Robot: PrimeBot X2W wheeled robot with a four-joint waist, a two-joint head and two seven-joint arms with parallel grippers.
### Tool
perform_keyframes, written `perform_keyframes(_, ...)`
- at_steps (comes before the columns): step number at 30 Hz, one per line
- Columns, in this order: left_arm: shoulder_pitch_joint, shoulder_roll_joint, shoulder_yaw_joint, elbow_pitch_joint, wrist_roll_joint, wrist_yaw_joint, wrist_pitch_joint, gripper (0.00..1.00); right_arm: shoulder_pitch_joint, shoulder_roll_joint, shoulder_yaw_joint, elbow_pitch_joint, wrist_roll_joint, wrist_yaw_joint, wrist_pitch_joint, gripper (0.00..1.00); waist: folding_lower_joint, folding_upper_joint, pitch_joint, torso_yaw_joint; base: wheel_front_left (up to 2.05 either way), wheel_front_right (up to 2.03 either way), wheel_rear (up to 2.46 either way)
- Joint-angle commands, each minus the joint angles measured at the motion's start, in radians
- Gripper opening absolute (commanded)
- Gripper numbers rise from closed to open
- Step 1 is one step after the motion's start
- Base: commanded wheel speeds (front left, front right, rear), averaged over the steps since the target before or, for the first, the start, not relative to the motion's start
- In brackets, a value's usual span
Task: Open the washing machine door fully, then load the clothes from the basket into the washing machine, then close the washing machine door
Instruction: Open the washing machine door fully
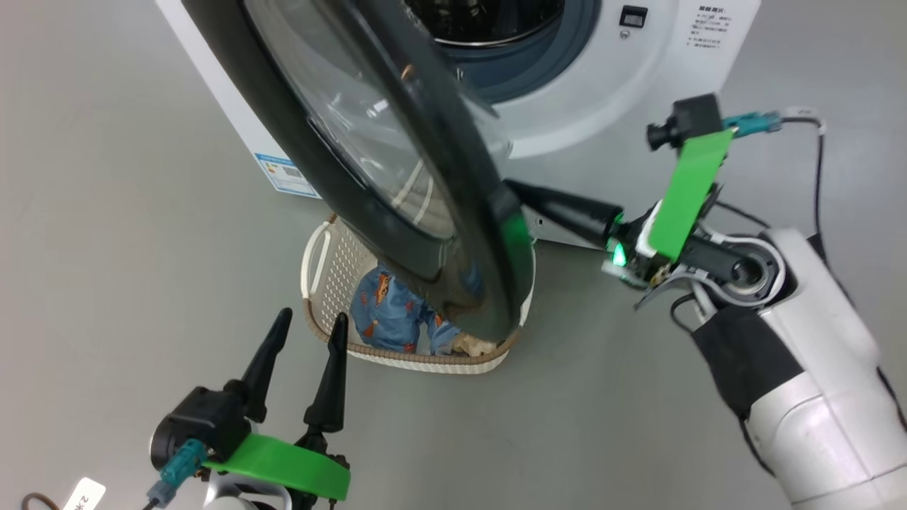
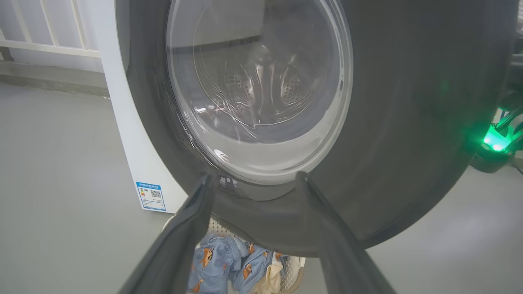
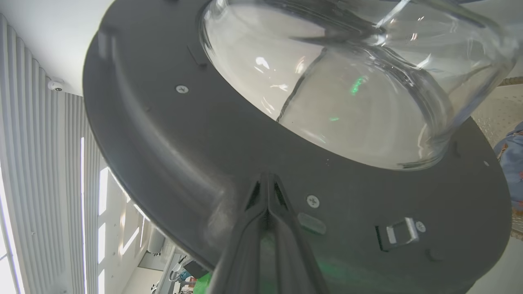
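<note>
Touching door (image 3: 155, 134) inner face, right end effector (image 3: 267, 179)

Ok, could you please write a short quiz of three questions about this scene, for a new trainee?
1. True or false: the right claw is shut, with its tips at the dark inner face of the washing machine door.
2. Fill the gap: the left claw is ___.
3. Where are the clothes? A. in the left claw. B. in the basket. C. in the right claw.

Key: 1 true; 2 open; 3 B.
</note>
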Motion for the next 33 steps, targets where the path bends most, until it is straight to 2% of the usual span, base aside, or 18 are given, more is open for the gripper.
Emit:
perform_keyframes(1,0.005,0.017,0.035,-0.026,0.012,-0.002,-0.006,1.0,0.02,0.037,0.025,-0.041,-0.014,0.002,0.009,0.0,0.0,-0.0001,-0.01,0.008,0.0,0.0,0.0)
perform_keyframes(19,0.036,0.017,0.039,-0.029,0.022,-0.002,-0.006,1.0,0.091,0.104,0.109,-0.096,-0.017,0.002,0.018,0.0,0.0,-0.0001,-0.048,0.055,0.0,0.0,0.0)
perform_keyframes(27,0.044,0.017,0.056,-0.024,0.03,-0.002,-0.006,1.0,0.103,0.108,0.106,-0.086,-0.039,0.002,-0.033,0.0,0.0,-0.0001,-0.062,0.033,0.0,0.0,0.0)
perform_keyframes(28,0.045,0.017,0.058,-0.023,0.031,-0.002,-0.006,1.0,0.106,0.105,0.102,-0.083,-0.043,0.002,-0.043,0.09,0.0,-0.0001,-0.064,0.028,0.0,0.0,0.0)
perform_keyframes(29,0.046,0.017,0.061,-0.021,0.032,-0.002,-0.006,1.0,0.109,0.102,0.1,-0.081,-0.048,0.002,-0.053,0.31,0.0,-0.0001,-0.068,0.022,0.0,0.0,0.0)
perform_keyframes(31,0.049,0.017,0.066,-0.018,0.033,-0.002,-0.006,1.0,0.118,0.094,0.097,-0.082,-0.051,0.002,-0.066,0.49,0.0,-0.0001,-0.073,0.011,0.0,0.0,0.0)
perform_keyframes(32,0.05,0.017,0.066,-0.015,0.033,-0.002,-0.006,1.0,0.124,0.089,0.093,-0.084,-0.053,0.002,-0.075,0.87,0.0,-0.0001,-0.076,0.005,0.0,0.0,0.0)
perform_keyframes(33,0.05,0.017,0.066,-0.012,0.035,-0.002,-0.006,1.0,0.132,0.084,0.088,-0.086,-0.054,0.002,-0.086,1.0,0.0,-0.0001,-0.08,0.0,0.0,0.0,0.0)
